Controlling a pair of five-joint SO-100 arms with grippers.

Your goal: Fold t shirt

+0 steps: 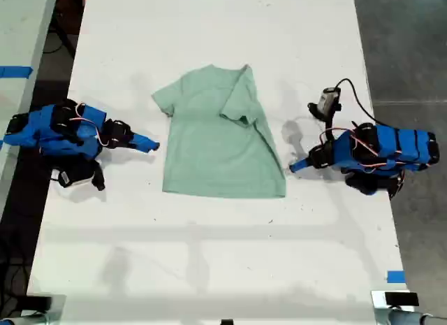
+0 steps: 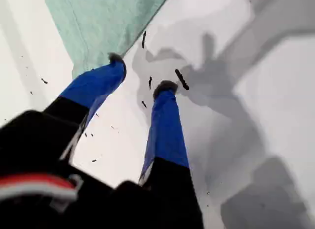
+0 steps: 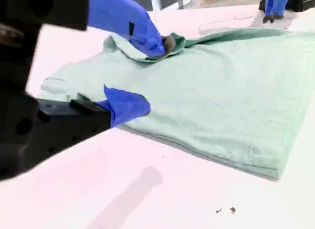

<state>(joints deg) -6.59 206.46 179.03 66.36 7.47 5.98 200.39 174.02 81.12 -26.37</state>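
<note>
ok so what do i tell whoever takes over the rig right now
My first gripper: open, holding nothing, fingertips low over the table by the t shirt's hem corner, on the exterior view's right.
My second gripper: open, at the shirt's opposite edge, on the exterior view's left; grips nothing that I can see.
T shirt: flat, mid-table between the arms.
Done: the sleeve on the exterior view's right is folded in over the body.
Left: the other sleeve is still spread out; the body is not yet folded.
</note>
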